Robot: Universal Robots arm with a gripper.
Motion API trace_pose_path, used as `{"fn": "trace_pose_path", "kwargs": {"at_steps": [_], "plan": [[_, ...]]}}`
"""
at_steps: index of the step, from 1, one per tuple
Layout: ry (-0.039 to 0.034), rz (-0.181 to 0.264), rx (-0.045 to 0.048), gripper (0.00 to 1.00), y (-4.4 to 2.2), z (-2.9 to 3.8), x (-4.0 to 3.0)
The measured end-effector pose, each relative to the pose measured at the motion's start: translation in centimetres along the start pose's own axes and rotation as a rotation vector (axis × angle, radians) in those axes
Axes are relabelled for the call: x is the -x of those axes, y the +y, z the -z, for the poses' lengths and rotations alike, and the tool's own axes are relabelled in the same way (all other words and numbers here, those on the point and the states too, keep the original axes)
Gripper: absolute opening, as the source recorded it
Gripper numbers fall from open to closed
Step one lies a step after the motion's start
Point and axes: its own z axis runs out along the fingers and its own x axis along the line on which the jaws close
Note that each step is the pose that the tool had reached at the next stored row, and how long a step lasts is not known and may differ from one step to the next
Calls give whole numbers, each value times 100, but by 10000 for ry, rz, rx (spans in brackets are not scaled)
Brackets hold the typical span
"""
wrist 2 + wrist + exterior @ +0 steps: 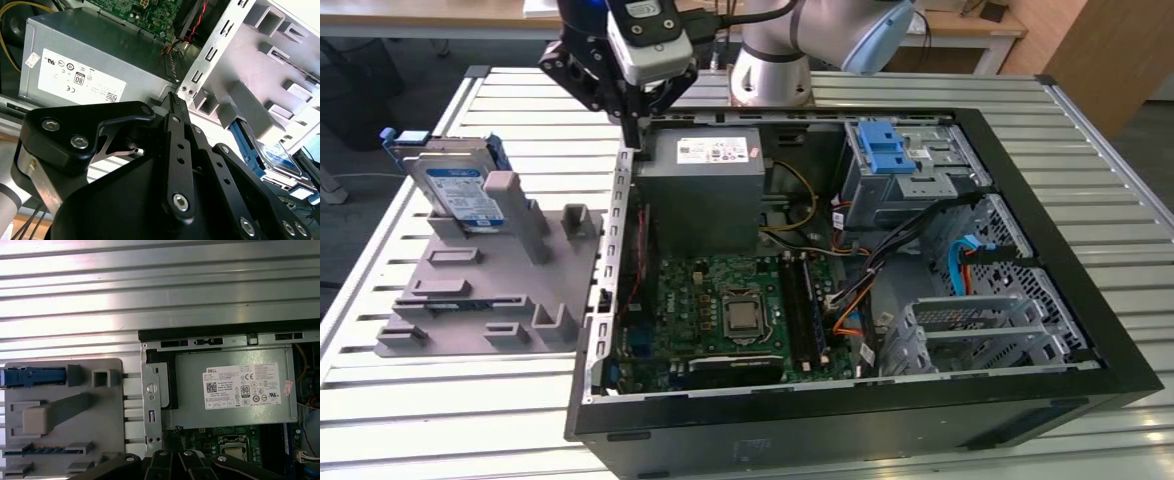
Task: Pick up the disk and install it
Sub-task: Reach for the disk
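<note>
Labels first, in the exterior view: one white sticker (716, 151) lies on the grey power supply (707, 205), and one blue-and-white label faces out from the disk (460, 190). One open black case (854, 425) lies on the slatted table (507, 400). At the exterior view's left, one grey fixture (467, 290) sits just beside the case. The disk stands upright in the fixture's far corner, with blue rails on its sides, well apart from the gripper (630, 138). One blue latch (887, 150) tops the drive bay (921, 185) at the upper right of the case. The single gripper hangs at the frame's upper left over the case wall next to the power supply. Its fingers are pressed together and hold nothing. Whether they touch the wall I cannot tell.

In the second wrist view, the gripper (173, 96) points its closed, empty fingers at the spot where the power supply (100, 50) meets the case's perforated wall (215, 55). The sticker (80, 77) carries rows of marks. Beyond the wall lies the fixture (280, 65), with the disk (277, 152) and its label behind it.

In the first wrist view, the table (150, 280), fixture (65, 410), power supply (190, 385) and sticker (242, 385) are seen from above. The disk (30, 376) shows edge-on as a blue strip in the fixture's corner, far from the case.
</note>
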Motion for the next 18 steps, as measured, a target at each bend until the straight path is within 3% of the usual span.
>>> {"fn": "trace_pose_path", "kwargs": {"at_steps": [18], "plan": [[74,-3,-7,11,-6,-27,-83]]}}
